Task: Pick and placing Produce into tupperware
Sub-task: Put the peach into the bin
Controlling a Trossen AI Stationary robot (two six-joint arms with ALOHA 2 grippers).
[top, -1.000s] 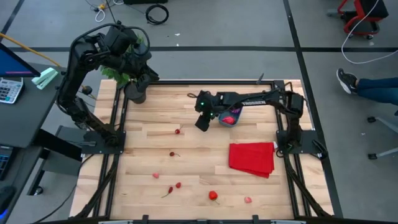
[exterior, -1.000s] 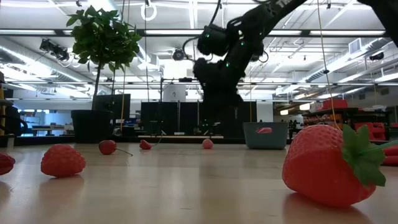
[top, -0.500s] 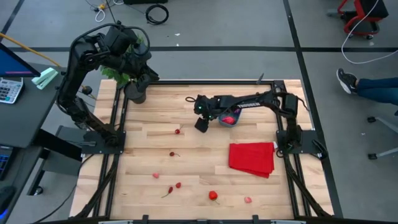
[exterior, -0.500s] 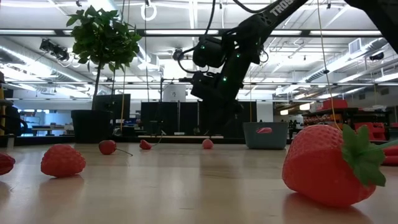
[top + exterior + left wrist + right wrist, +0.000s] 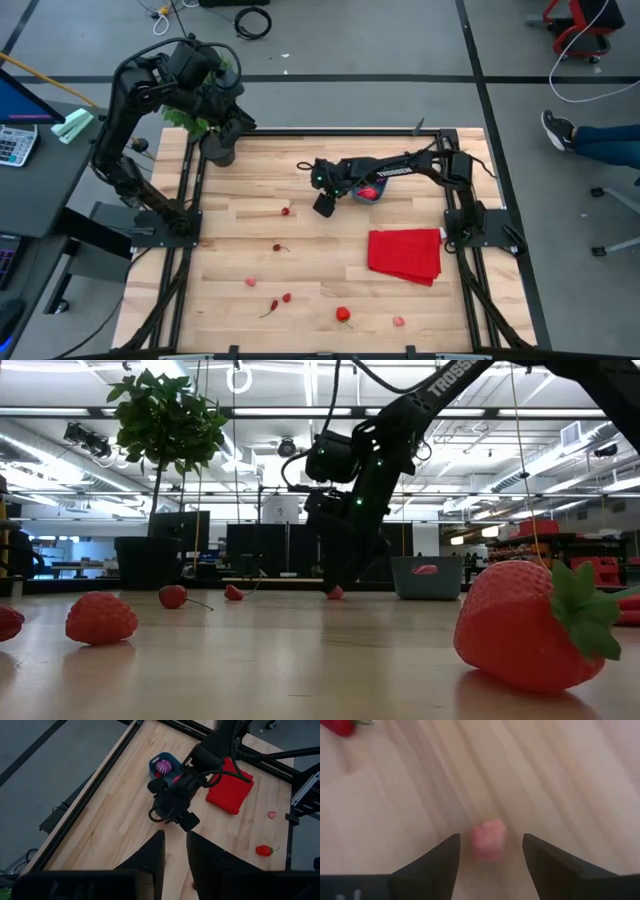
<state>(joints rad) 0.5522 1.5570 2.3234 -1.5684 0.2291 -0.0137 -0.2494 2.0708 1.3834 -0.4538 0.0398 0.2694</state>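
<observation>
My right gripper point(image 5: 323, 204) is open and points down at the table just left of the blue tupperware point(image 5: 373, 191). In the right wrist view its fingers stand on either side of a small pink fruit point(image 5: 488, 842) without touching it. The low view shows that fruit point(image 5: 335, 592) resting on the wood under the gripper point(image 5: 336, 580). The tub holds a round purple piece point(image 5: 163, 766) with white stripes and some red ones. More produce lies scattered toward the near edge, such as a strawberry point(image 5: 343, 314). My left gripper point(image 5: 175, 845) is open and raised high over the far-left corner.
A red cloth point(image 5: 405, 255) lies flat near the right arm's base. A dark plant pot point(image 5: 219, 150) stands at the far-left corner under the left arm. Small red pieces point(image 5: 286, 211) point(image 5: 277, 247) lie left of the right gripper. Bare wood shows between them.
The right gripper has dropped from well above the table down to just over the wood, tipping to point more steeply down and shifting slightly toward the near edge. It now stands over the small pink fruit. The left arm has kept still.
</observation>
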